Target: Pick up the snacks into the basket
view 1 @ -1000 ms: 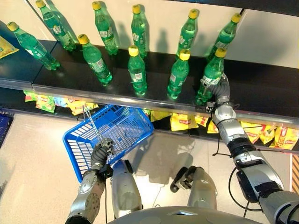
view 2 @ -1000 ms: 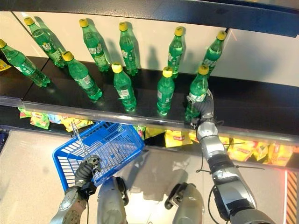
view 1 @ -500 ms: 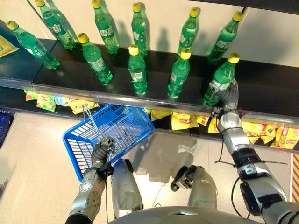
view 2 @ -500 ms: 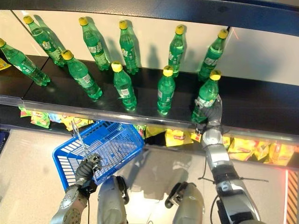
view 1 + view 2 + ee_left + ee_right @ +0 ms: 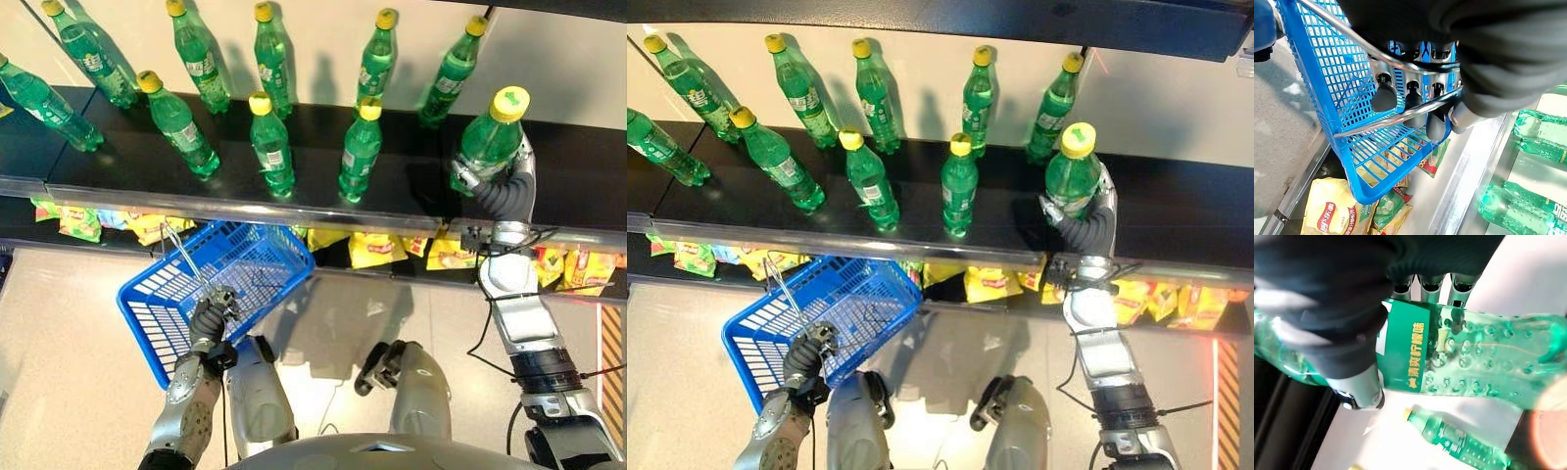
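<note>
Gripping a green bottle point(image 5: 490, 137) above the dark shelf point(image 5: 578, 191), the right hand point(image 5: 498, 191) is curled around it; the left hand point(image 5: 213, 318) clamps the blue basket point(image 5: 157, 313) handle, low and well apart.

Bright; floor point(image 5: 59, 323) glare; bottle shadows.
</note>
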Motion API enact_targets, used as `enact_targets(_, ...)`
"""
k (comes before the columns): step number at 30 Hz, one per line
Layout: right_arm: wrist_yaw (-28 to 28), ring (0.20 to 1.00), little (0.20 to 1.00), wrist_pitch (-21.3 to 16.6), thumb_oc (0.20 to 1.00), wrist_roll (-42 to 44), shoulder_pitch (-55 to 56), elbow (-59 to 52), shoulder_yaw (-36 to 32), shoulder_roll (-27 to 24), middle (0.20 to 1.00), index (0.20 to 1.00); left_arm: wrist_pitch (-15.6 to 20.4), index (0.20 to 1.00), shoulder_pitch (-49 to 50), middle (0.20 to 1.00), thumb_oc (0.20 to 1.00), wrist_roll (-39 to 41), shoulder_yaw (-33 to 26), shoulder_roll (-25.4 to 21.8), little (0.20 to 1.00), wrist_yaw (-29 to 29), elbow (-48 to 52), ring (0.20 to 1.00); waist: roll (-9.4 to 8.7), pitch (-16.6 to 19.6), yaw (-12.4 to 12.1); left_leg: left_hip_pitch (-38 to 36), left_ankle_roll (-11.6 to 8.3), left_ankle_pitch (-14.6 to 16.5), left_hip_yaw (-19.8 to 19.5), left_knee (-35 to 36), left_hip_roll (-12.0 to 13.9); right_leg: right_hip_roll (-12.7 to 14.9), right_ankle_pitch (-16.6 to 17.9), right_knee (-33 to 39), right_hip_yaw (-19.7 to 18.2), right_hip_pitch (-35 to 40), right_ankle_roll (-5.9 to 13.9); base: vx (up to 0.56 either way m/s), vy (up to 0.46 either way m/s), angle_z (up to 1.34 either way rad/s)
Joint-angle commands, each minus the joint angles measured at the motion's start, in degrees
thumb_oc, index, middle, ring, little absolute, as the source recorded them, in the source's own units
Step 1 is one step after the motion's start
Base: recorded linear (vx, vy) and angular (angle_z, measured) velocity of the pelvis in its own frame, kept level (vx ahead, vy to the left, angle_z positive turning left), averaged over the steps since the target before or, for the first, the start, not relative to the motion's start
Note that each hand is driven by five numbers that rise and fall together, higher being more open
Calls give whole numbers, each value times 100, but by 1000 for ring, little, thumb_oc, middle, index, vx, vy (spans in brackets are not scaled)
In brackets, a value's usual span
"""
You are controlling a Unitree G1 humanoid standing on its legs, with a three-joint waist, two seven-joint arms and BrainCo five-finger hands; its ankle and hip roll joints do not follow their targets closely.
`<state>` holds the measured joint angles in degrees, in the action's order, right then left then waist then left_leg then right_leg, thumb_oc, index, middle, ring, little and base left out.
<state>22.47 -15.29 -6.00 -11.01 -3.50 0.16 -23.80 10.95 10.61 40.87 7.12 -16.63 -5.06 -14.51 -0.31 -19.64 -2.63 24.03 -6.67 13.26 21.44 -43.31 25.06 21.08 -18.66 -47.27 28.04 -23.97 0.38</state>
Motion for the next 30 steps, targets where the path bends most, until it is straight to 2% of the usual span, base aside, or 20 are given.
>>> enact_targets(1, -398, 200, 200, -672, 200, 497, -147, -738, -280, -175, 200, 200, 701, 200, 29, 200, 200, -134, -70, -240, 200, 260, 1114, 200, -94, 321, -18, -105, 151, -81, 199, -55, -27, 231, 429, 362, -29, 482, 776, 0, 0, 0)
enact_targets(4, -1185, 200, 200, -698, 200, 1298, 143, -900, 110, -251, 200, 200, 663, 200, 79, 200, 200, -86, -133, -295, 200, 364, 1209, 200, -159, 276, -62, -92, 136, -136, 175, -14, -20, 216, 456, 383, 1, 496, 774, 7, -28, 4)
enact_targets(7, -1860, 200, 200, -568, 200, 2044, 195, -674, 539, -379, 200, 200, 613, 200, 57, 200, 200, -45, -138, -352, 200, 467, 1187, 200, -211, 230, -150, -91, 138, -176, 141, 22, -22, 210, 472, 408, 41, 538, 753, -11, -29, 4)
enact_targets(12, -2329, 200, 200, -433, 200, 2763, 177, -592, 868, -492, 200, 200, 592, 200, 58, 200, 200, -63, -201, -398, 200, 528, 1244, 200, -247, 152, -271, -62, 124, -224, 90, 35, -36, 209, 486, 419, 133, 595, 744, -8, -26, 8)
enact_targets(17, -3190, 200, 200, -160, 200, 4214, 6, -870, 1493, -647, 200, 200, 548, 200, 160, 200, 200, -25, -297, -419, 200, 569, 1353, 200, -324, 9, -520, -83, 107, -393, 1, 276, -112, 170, 564, 517, 296, 731, 740, -5, -36, 19)
enact_targets(21, -3374, 200, 200, -51, 200, 4465, -221, -955, 1812, -742, 200, 200, 522, 200, 249, 200, 200, -2, -336, -463, 200, 599, 1544, 200, -374, -30, -675, -83, 98, -482, -58, 400, -137, 154, 603, 593, 398, 804, 744, 3, -42, 21)
enact_targets(23, -3307, 200, 200, 15, 200, 4421, -577, -730, 2065, -545, 200, 200, 490, 200, 297, 200, 200, 72, -323, -505, 200, 615, 1710, 200, -370, -72, -854, -58, 96, -553, -126, 488, -158, 145, 643, 661, 539, 879, 746, -3, -63, 18)
enact_targets(24, -3307, 200, 200, 11, 200, 4418, -590, -717, 2071, -536, 200, 200, 487, 200, 298, 200, 200, 73, -331, -509, 200, 614, 1714, 200, -373, -76, -848, -59, 96, -556, -131, 490, -158, 142, 645, 666, 546, 886, 746, -7, -51, 24)
enact_targets(25, -3225, 200, 200, 44, 200, 4289, -930, -439, 2265, -285, 200, 200, 458, 200, 294, 200, 200, 98, -296, -545, 200, 609, 1800, 200, -348, -117, -989, -15, 103, -604, -196, 546, -180, 128, 641, 689, 630, 924, 734, -5, -50, 28)
enact_targets(30, -2876, 200, 200, 96, 200, 4277, -1697, 571, 2538, 531, 200, 200, 381, 200, 209, 200, 200, 495, -173, -534, 200, 631, 2024, 200, -269, -198, -1348, 169, 122, -689, -430, 591, -255, 104, 621, 724, 880, 995, 680, -11, -56, 37)
